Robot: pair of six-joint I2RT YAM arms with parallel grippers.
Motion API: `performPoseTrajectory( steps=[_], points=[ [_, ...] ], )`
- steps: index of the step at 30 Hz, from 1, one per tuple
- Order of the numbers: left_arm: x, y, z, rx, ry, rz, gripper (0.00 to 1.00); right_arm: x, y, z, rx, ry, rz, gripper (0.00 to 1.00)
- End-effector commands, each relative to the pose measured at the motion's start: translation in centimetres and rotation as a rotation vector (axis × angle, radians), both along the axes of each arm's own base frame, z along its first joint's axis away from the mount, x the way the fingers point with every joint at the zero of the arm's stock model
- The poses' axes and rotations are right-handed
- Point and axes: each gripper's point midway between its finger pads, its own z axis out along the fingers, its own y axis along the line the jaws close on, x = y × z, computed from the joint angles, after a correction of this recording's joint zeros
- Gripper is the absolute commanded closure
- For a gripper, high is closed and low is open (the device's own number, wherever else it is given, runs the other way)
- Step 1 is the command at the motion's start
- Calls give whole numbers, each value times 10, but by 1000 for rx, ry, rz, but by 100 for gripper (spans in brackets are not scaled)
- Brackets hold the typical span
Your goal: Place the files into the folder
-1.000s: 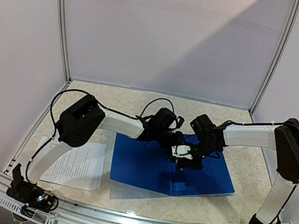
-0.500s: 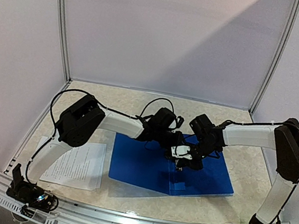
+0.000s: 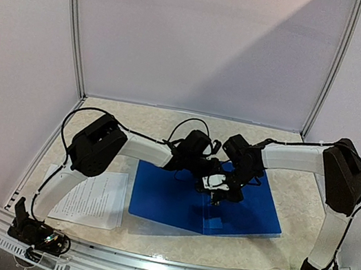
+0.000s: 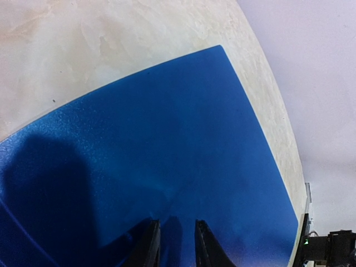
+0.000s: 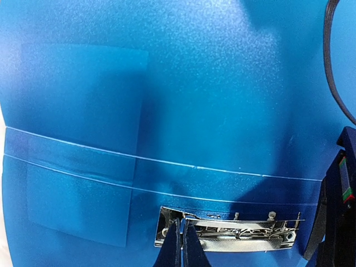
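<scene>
- Lying open and flat on the table (image 3: 135,116), the folder (image 3: 168,203) is bright blue and sits at the middle of the surface, its inner face up.
- Metal clip (image 5: 245,233): silver, fixed inside the folder, seen along the lower edge of the right wrist view.
- Spine: a blue band between two crease lines running across the inner face, just above the clip.
- Paler rectangular patch (image 5: 83,100): shows on the blue surface on both sides of the spine; what it is cannot be told.
- Files (image 3: 89,196): white printed sheets, flat on the table at the near left, partly covered by the left arm. They lie near the folder's left edge with a narrow strip of table between, none of them inside the folder.
- Left gripper (image 4: 177,247): low over the blue surface, fingers (image 4: 150,247) set a narrow gap apart, with only blue showing between them. Whether they touch the folder cannot be told.
- Right gripper (image 5: 181,245): jaws pressed together with no gap, tips at the left end of the metal clip. Whether any part of the clip is pinched cannot be told.
- Both grippers meet over the middle of the folder in the top view.
</scene>
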Motion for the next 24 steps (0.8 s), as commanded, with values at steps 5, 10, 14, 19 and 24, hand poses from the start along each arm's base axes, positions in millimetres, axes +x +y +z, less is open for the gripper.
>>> performPoseTrajectory(
  steps=[5, 10, 14, 19, 24],
  points=[
    [-18, 31, -78, 152, 133, 4, 78, -35, -59, -83, -346, 117, 27, 100],
    [-19, 33, -83, 160, 141, 0, 78, -35, -72, -97, -420, 94, 32, 100],
    [-20, 32, -87, 157, 150, -4, 79, -33, -81, -101, -469, 63, 32, 100],
    [-24, 28, -85, 127, 166, -14, 80, -36, -80, -115, -463, 69, 0, 100],
    [-25, 31, -87, 145, 170, -9, 80, -28, -92, -121, -532, 30, -25, 100]
  ],
)
